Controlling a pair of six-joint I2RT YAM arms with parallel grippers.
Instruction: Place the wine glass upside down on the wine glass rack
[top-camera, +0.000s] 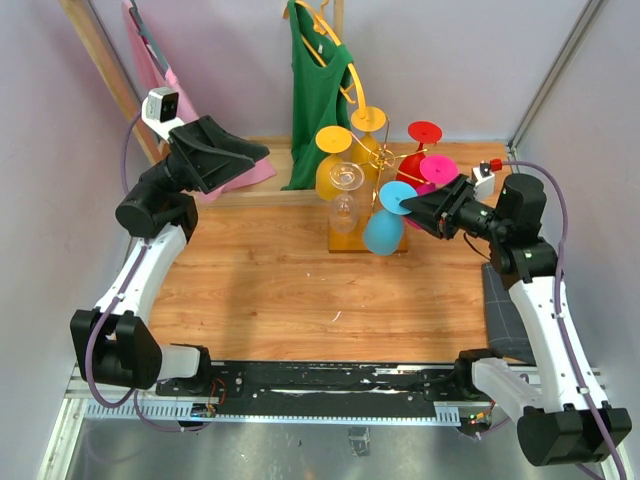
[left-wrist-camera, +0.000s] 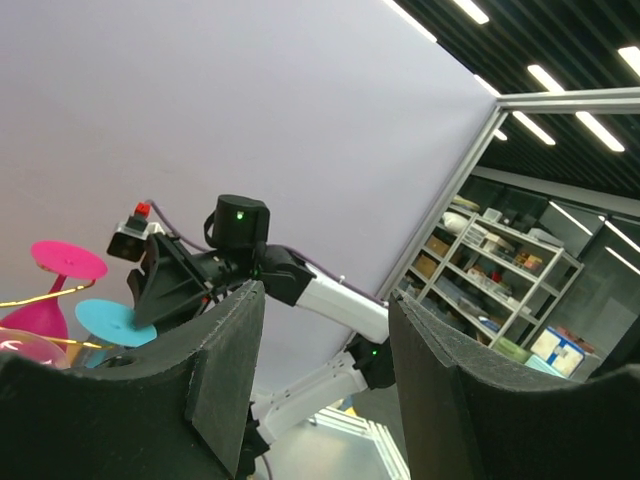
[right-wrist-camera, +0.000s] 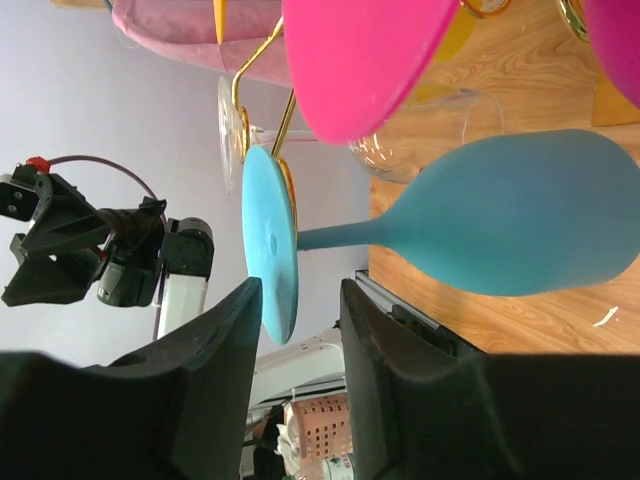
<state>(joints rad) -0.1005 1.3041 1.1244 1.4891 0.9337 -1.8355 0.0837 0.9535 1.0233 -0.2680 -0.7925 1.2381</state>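
Upper centre of the worktop (top-camera: 260, 290), the wine glass rack (top-camera: 338, 244) carries the blue wine glass (top-camera: 383, 232) bowl-down, its foot resting against a wire arm that seems to bear its weight; the right pincer (right-wrist-camera: 297, 295) straddles that foot part-open, gripping nothing; the left pincer (top-camera: 258, 154) hovers upper left, agape and empty.

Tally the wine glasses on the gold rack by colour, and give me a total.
Yellow glasses: 2
Red glass: 1
Pink glass: 1
Blue glass: 1
Clear glass: 1
Total: 6
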